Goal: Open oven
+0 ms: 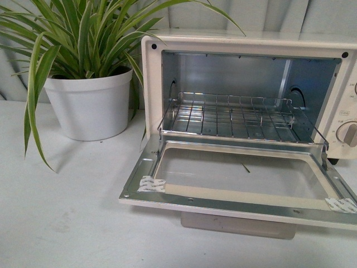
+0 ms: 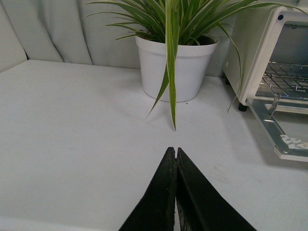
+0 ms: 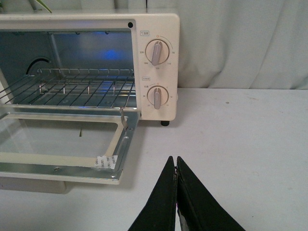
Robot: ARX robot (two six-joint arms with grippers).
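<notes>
You see the oven (image 1: 245,111) at the back right of the table (image 1: 61,218), beside the plant (image 1: 89,78). Its door (image 1: 240,184) already lies flat toward you, long axis left to right, with the rack (image 1: 237,118) exposed. The left gripper (image 2: 176,153) and the right gripper (image 3: 175,161) are both closed and hold nothing. The right one is nearer, just off the door's right corner. I judge the opening is done.

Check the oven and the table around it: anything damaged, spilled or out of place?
Nothing is spilled or broken. The oven door lies fully open, with white tape scraps stuck at its front corners and a thin dark sliver on the glass.
</notes>
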